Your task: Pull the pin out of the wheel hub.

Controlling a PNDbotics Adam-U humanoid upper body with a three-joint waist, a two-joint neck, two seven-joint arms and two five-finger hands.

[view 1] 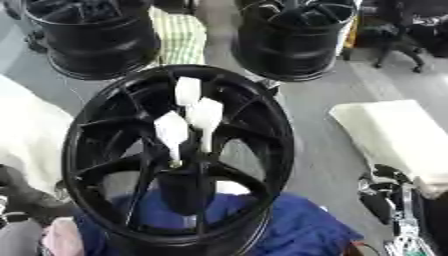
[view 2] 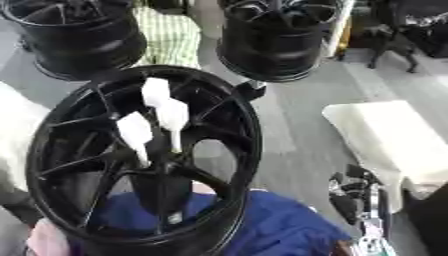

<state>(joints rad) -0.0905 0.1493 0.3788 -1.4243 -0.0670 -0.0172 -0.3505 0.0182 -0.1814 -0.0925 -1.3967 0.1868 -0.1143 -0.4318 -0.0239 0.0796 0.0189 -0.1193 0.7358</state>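
Three white pins stand out of the middle of the black wheel hub (view 1: 175,155), which fills the near centre of the view, tilted with its open face toward the camera. One pin (view 1: 171,132) leans at the left, a second pin (view 1: 206,117) sits just beside it on the right, and a third pin (view 1: 187,91) rises behind them; where each narrow end enters the hub is lost in the dark spokes. The hub rests on a blue cloth (view 1: 297,225), and its lower rim is cut off by the bottom edge.

The right hand (view 1: 385,200) shows at the lower right, well apart from the hub, black with silver parts; it is partly cropped, and I cannot tell whether its fingers are spread or curled. A dark shape at the lower left edge is too unclear to name.

Two more black wheels (view 1: 92,35) stand behind, their tops cut off. A pale block (view 1: 394,135) lies at the right.
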